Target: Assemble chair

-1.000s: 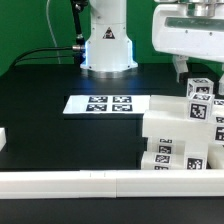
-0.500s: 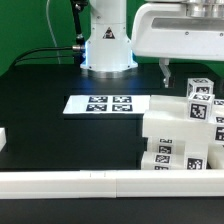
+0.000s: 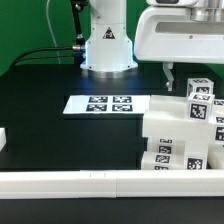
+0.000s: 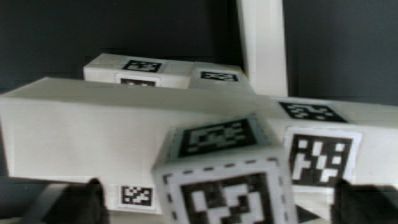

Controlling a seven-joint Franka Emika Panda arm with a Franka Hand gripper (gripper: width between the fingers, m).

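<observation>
Chair [image 3: 182,128] parts seemingly just below end effector [image 3: 178,74]

Arm base [image 3: 107,45]: white glossy housing, upper centre of exterior frame, blue-lit patch with small dark mark on front. Black cables [image 3: 45,52] trail toward upper left. Wrist housing [image 3: 180,38]: white, blocky, upper right. Fingers [image 3: 169,72]: dark, slender.

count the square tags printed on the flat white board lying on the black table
4, in a two-by-two block on the marker board: two in the far row, two in the near row, near the middle of the table. None appear hidden in the exterior view.
</observation>
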